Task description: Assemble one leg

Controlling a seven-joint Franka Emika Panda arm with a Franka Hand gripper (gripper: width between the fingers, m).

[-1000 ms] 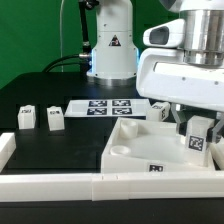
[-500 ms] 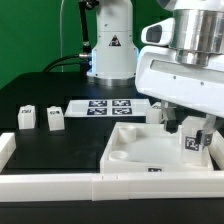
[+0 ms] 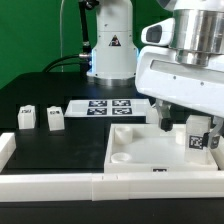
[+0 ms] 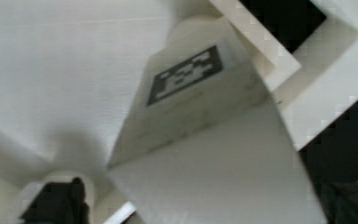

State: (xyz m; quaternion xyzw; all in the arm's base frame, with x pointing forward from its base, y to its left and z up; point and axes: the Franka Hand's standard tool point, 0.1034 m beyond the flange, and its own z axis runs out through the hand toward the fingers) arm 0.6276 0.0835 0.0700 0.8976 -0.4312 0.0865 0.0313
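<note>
My gripper [image 3: 192, 128] is open around a leg [image 3: 197, 140], a white block with a black-and-white tag. The leg stands upright and low at the corner of the large white tray-like piece [image 3: 140, 152] on the exterior view's right. I cannot tell whether the leg sits in a socket. In the wrist view the leg [image 4: 211, 140] fills the frame between my jaws, its tag [image 4: 188, 74] facing the camera, and one dark fingertip [image 4: 55, 200] shows beside it. Two more legs [image 3: 27, 117] [image 3: 54, 119] stand on the black table at the left.
The marker board [image 3: 105, 106] lies behind the tray. Long white border bars run along the front [image 3: 60, 186] and the left edge [image 3: 5, 150]. The arm's base [image 3: 110, 50] stands at the back.
My gripper has opened around the leg at the tray's right corner. The tray has shifted a little to the right.
</note>
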